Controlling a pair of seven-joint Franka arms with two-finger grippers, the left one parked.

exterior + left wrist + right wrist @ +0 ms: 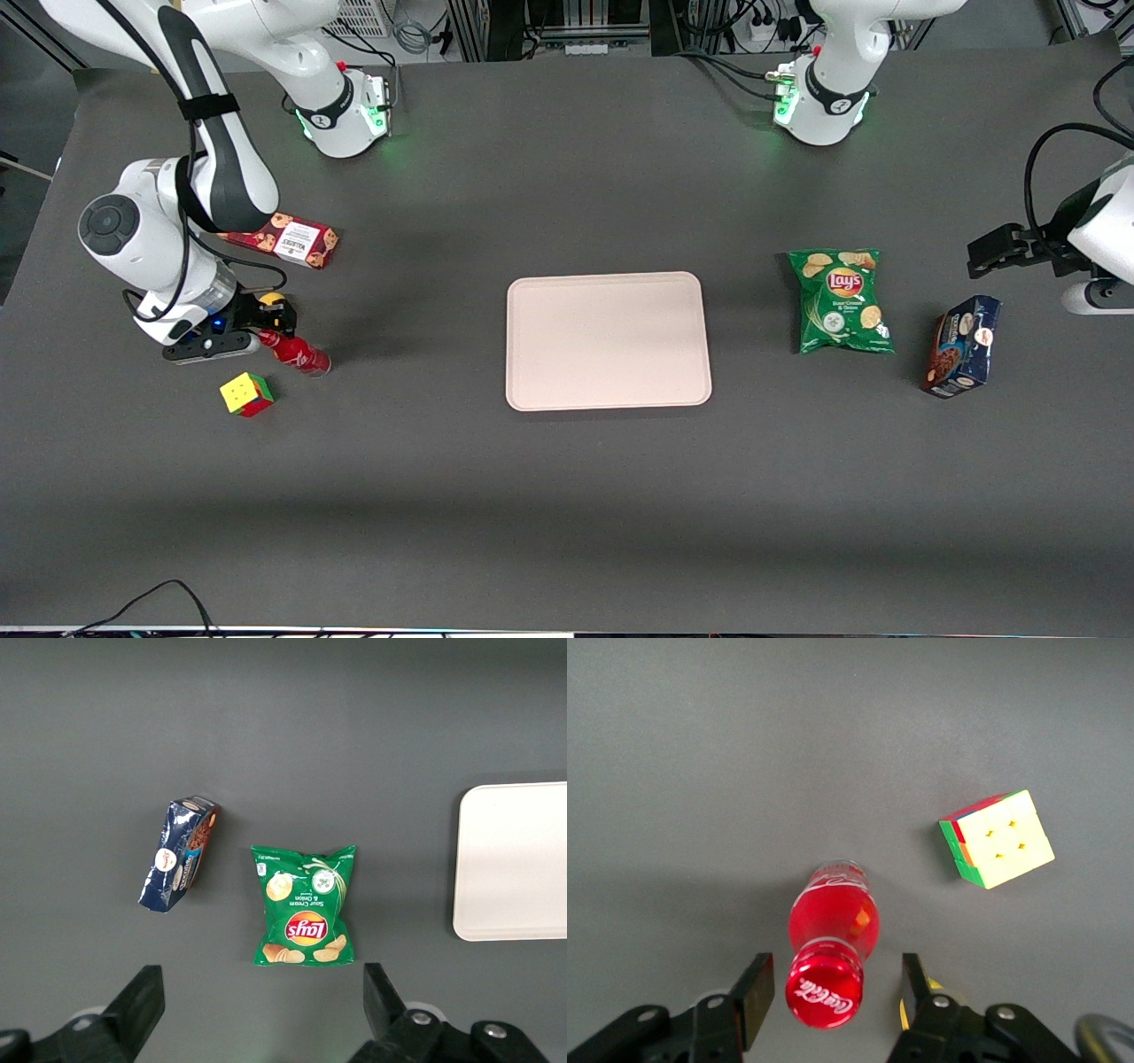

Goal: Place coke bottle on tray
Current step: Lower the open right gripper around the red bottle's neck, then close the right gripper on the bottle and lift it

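Gripper (833, 992), spread astride coke bottle (833, 943) cap at frame left: close squarely below cap, then carry to tray (608, 340).

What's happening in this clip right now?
The right arm's gripper is open around the red cap of the small red-labelled coke bottle, which stands on the dark table beside a multicoloured puzzle cube. Nothing is gripped yet. The large pale pink rectangular tray sits bare mid-table, toward the parked arm's end from the bottle.

Glossy plastic coke bottle (831, 943) – matt grey table (567, 496) – smooth tray (608, 340)
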